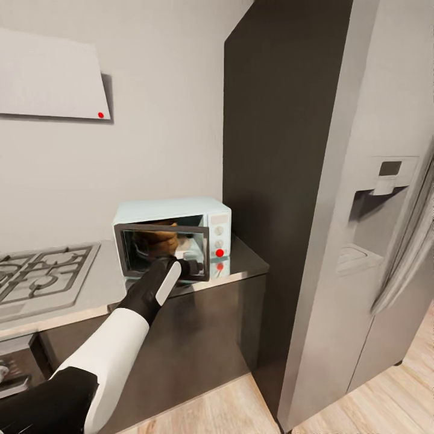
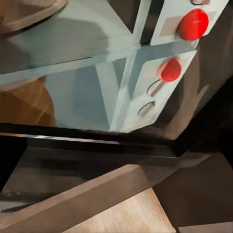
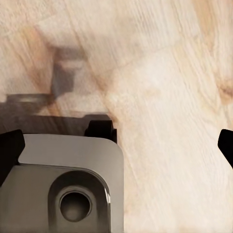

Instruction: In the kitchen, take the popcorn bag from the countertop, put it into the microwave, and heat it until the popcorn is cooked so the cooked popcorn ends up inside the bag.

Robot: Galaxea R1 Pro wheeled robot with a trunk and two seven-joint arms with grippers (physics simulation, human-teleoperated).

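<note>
The pale mint-blue microwave stands on the grey countertop beside a tall dark panel. Its dark glass door is swung partly out. Behind the glass the tan-orange popcorn bag lies inside the cavity. My left gripper is at the lower free edge of the door, below the red knob; its fingers are too dark to tell apart. The left wrist view looks at the microwave's front, with the red knob mirrored in the countertop. My right gripper hangs open over the wooden floor.
A steel gas hob lies left of the microwave. A white hood hangs on the wall above it. A tall grey fridge with a dispenser fills the right side. Dark cabinet fronts run under the worktop, and wooden floor lies below.
</note>
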